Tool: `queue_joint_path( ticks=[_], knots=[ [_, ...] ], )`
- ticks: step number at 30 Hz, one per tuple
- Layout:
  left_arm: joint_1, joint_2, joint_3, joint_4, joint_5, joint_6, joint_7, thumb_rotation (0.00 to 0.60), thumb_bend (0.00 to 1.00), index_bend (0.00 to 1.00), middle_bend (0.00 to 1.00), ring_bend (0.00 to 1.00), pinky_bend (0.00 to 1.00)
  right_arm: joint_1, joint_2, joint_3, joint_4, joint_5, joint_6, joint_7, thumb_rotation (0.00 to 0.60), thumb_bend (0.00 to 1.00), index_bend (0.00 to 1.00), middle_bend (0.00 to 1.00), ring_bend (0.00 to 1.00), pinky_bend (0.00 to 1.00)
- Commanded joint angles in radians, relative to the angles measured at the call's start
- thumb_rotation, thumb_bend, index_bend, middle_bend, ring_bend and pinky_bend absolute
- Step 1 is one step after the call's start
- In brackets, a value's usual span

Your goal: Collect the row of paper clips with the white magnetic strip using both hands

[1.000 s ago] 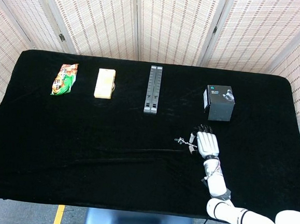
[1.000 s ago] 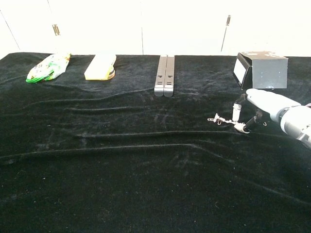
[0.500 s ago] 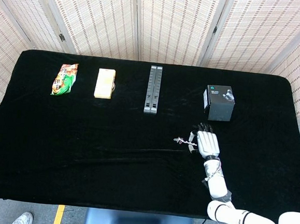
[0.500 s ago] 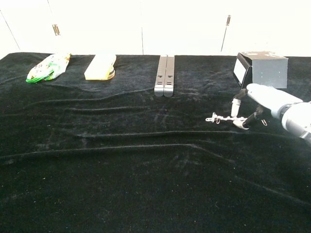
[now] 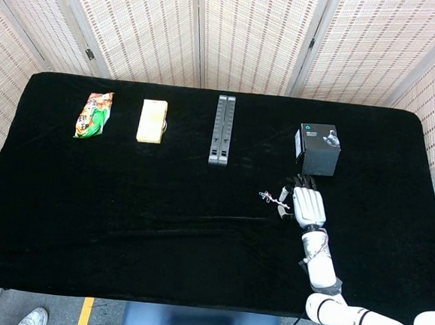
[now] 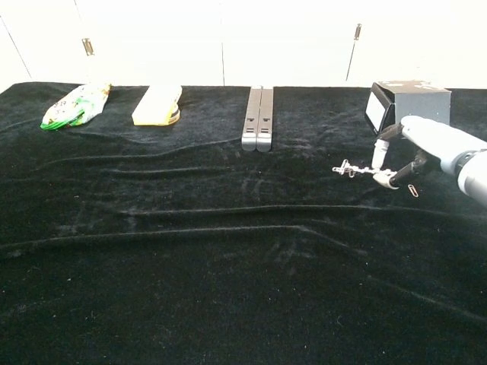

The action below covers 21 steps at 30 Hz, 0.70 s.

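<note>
Right hand [image 6: 426, 144] apparently pinches the magnetic strip [image 6: 378, 157]; paper clips [image 6: 348, 169] dangle leftward.

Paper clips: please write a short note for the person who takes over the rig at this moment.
Left hand: not in view.
Right hand: in front of the box, pinching what seems to be the strip.
Clips: a small bunch clings to the strip's end, left of the hand.
Loose clip: lies on the cloth below the hand.
Done: some clips caught.
Left: catch the loose clip, probably bring in the left hand.
</note>
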Motion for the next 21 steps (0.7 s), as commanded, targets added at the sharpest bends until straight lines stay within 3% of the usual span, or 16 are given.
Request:
queue_joint_path(
  ticks=[1, 12, 21],
  knots=[
    [0.000, 0.000, 0.001, 0.000, 0.000, 0.000, 0.003, 0.600, 0.46, 0.39, 0.21, 0.08, 0.01, -0.018, 0.018, -0.003, -0.020, -0.015, 0.022, 0.014, 0.600, 0.48, 0.85, 0.22, 0.08, 0.00],
    [-0.006, -0.005, 0.007, -0.012, 0.009, 0.004, 0.037, 0.600, 0.46, 0.39, 0.21, 0.08, 0.01, -0.108, 0.083, -0.041, -0.056, -0.040, 0.082, 0.066, 0.600, 0.48, 0.85, 0.22, 0.08, 0.00],
    [-0.015, -0.007, 0.010, -0.022, 0.007, -0.007, 0.067, 0.600, 0.46, 0.39, 0.21, 0.08, 0.02, -0.137, 0.054, -0.045, 0.048, -0.023, 0.042, 0.131, 0.600, 0.48, 0.85, 0.22, 0.08, 0.00]
  ],
)
